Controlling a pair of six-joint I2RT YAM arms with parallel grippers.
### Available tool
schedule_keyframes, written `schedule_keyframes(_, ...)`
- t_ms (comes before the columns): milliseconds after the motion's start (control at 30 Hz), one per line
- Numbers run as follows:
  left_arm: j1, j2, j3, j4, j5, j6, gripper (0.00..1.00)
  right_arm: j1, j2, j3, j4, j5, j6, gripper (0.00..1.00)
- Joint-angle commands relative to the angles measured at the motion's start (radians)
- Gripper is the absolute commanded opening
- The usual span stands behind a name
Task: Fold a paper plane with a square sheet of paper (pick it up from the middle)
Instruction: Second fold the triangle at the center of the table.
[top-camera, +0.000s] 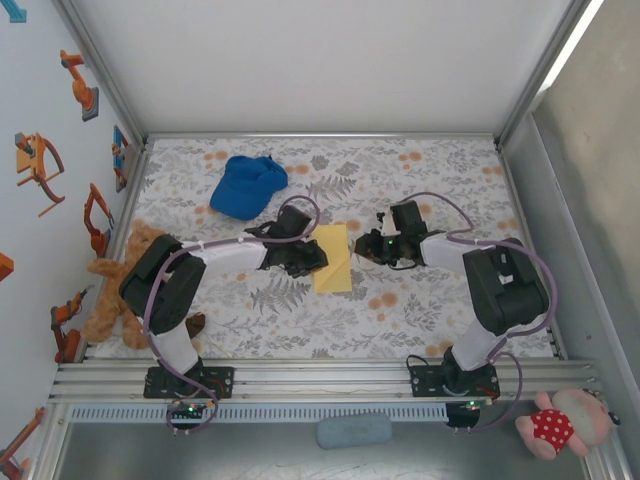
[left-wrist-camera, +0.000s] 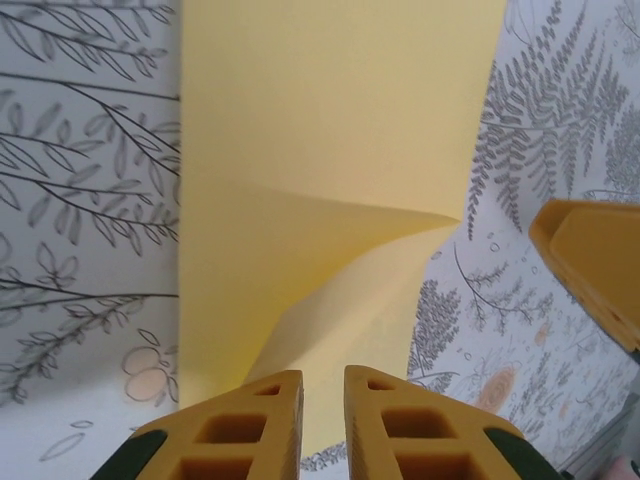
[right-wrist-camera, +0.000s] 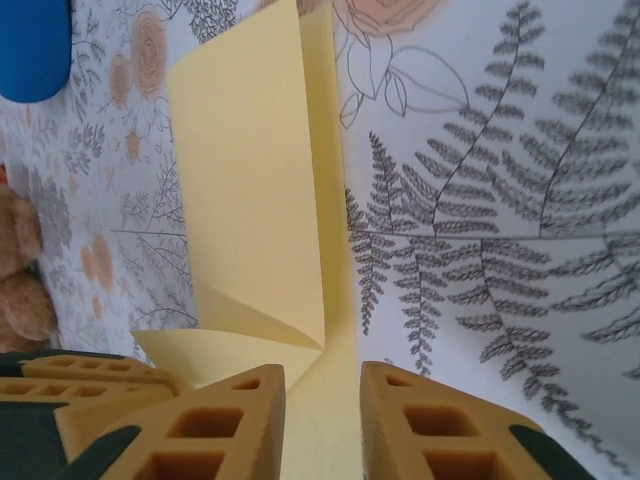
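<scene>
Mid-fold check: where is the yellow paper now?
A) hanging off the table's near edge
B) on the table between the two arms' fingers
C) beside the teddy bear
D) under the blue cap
B: from above, the yellow paper lies on the table between the left fingers and right fingers, well apart from the blue cap.

The overhead camera sits high at six o'clock, facing down on the whole table (top-camera: 430, 310); both wrist cameras hover close, left from nine o'clock, right from three, sharing the yellow sheet (top-camera: 333, 258)
</scene>
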Motion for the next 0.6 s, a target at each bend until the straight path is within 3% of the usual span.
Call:
schedule_keyframes(0,0.02,0.029,0.002,0.002,-0.01,0.008,0.21,0.036,-0.014,-0.021,0.055,-0.016,0.065,0.33)
schedule_keyframes(167,0.038,0.03,-0.029,0.043,-0.015,-0.006,0.25,0.08,0.022,-0.045,0.138,-0.018,0.151,0.4)
schedule_keyframes(400,0.049,0.044,-0.075,0.098,0.002,-0.038,0.27,0.109,0.071,-0.046,0.191,-0.01,0.226,0.4)
schedule_keyframes(567,0.049,0.045,-0.087,0.114,0.006,-0.048,0.27,0.119,0.104,-0.036,0.219,-0.034,0.241,0.34)
